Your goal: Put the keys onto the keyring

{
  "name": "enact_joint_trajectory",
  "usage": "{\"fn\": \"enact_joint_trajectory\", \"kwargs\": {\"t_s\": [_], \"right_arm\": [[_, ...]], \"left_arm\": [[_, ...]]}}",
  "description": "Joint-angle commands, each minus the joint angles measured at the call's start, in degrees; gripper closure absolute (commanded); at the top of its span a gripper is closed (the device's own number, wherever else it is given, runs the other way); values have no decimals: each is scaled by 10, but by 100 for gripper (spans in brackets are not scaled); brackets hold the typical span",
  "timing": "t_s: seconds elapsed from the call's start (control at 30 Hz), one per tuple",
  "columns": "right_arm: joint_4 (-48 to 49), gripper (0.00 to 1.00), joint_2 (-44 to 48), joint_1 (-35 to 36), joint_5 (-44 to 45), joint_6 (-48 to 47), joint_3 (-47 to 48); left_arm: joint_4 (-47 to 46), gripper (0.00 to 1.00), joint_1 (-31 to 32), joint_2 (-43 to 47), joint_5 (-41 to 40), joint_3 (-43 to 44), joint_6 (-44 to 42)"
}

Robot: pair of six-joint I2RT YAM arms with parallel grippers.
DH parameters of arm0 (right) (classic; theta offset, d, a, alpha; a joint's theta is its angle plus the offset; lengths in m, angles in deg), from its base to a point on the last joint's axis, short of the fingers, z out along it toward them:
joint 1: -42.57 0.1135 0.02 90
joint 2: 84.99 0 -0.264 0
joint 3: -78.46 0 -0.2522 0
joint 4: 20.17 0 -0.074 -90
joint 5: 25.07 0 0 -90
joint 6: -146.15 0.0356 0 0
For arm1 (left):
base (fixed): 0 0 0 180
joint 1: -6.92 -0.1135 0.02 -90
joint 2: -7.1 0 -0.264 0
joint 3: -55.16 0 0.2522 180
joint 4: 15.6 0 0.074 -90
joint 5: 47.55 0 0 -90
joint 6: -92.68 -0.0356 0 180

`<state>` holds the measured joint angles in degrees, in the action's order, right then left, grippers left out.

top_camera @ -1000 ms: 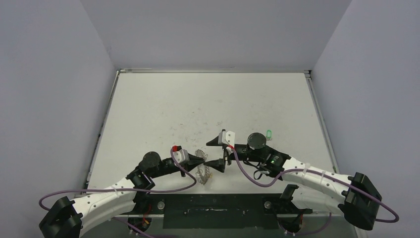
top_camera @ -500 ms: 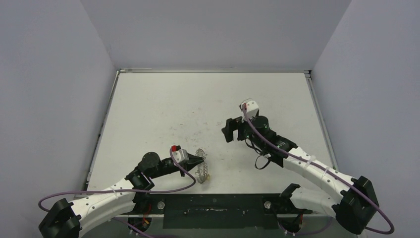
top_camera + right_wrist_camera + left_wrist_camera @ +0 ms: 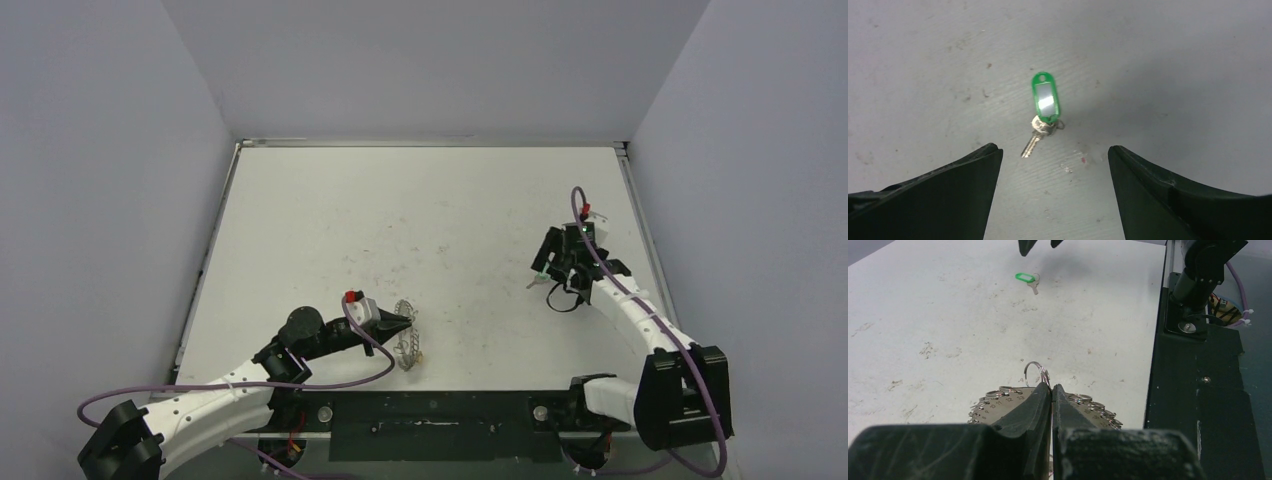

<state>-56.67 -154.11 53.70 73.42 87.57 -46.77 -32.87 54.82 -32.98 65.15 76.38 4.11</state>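
Note:
The keyring [image 3: 408,342] is a flat silvery disc fringed with small wire loops, standing on edge near the table's front centre. My left gripper [image 3: 407,322] is shut on its rim. In the left wrist view [image 3: 1051,388] the jaws are closed on the disc [image 3: 998,404], and one wire loop [image 3: 1037,374] sticks up past the tips. The green key [image 3: 1044,98] lies flat on the table at the right, its metal blade [image 3: 1032,142] pointing toward the front left. My right gripper [image 3: 1054,150] is open, empty and hovers just above it [image 3: 541,270]. The yellow-orange key is not clearly visible.
The green key also shows far off in the left wrist view [image 3: 1026,277]. A black mounting plate [image 3: 430,425] runs along the near edge between the arm bases and appears in the left wrist view [image 3: 1198,390]. The table [image 3: 400,210] has raised rims and grey walls around it.
My right arm has swung from beside the keyring out to the right and now hangs open over the green key. My left gripper and the keyring have not moved.

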Motion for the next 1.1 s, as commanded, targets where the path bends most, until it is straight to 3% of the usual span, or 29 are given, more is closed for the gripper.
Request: {"fn": "enact_joint_trajectory", "kwargs": {"t_s": [0.0,0.3,0.43,0.57,0.73,0.87,0.97,1.07], "right_arm": [[56,22,-5,-102,-133,12,-49],[185,48,-123,-190,-311,20,-88],[211,51,-149,-191,-324,23,-87],[198,69,-155,-191,-325,13,-80],[152,61,-134,-192,-310,-6,-83],[134,61,-112,-192,-298,-12,-92],[128,77,-111,-192,-286,-17,-94],[132,99,-115,-192,-277,-19,-94]], "left_arm": [[-24,100,0,2,-6,22,15],[-29,100,1,-10,-13,21,30],[-27,100,1,-6,-13,21,30],[-21,100,0,1,-17,21,31],[-19,100,0,5,-21,20,30],[-21,100,0,0,-21,23,29],[-22,100,0,-4,-20,26,28],[-24,100,0,-6,-20,26,29]]}}
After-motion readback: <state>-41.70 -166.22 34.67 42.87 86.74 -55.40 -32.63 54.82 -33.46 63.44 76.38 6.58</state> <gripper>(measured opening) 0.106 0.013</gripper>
